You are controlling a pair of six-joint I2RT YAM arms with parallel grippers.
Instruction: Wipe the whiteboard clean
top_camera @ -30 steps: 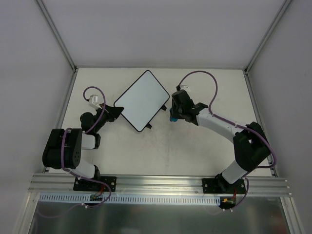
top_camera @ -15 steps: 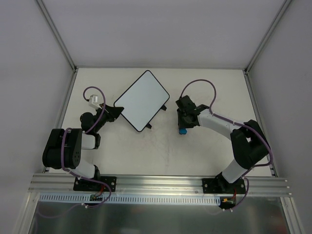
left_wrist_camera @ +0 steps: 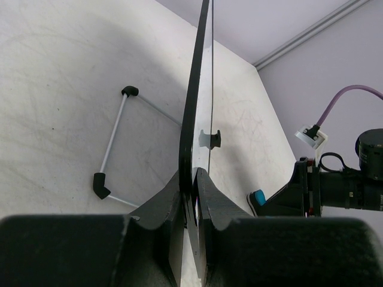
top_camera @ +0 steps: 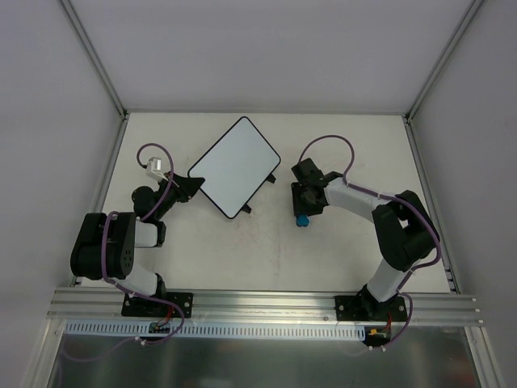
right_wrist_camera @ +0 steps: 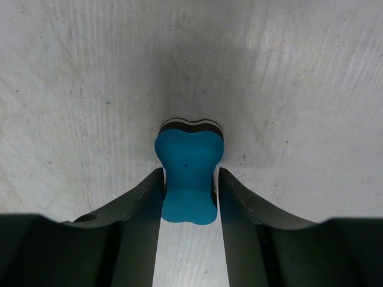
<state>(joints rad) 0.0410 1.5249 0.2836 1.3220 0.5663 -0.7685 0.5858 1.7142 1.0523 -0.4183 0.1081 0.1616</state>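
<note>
Right wrist: the blue eraser (right_wrist_camera: 187, 155) is between the right hand's opening fingers; it could be nudged along the desk (right_wrist_camera: 299, 89).

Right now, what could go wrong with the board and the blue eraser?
The left gripper pinches only the thin edge of the whiteboard, so it might slip or tip. The right gripper has opened around the blue eraser at its narrow waist, down at the table; the eraser might get nudged.

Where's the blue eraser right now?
In the overhead view the eraser sits right of the whiteboard, apart from it, between the right gripper's opened fingers down at the table.
</note>
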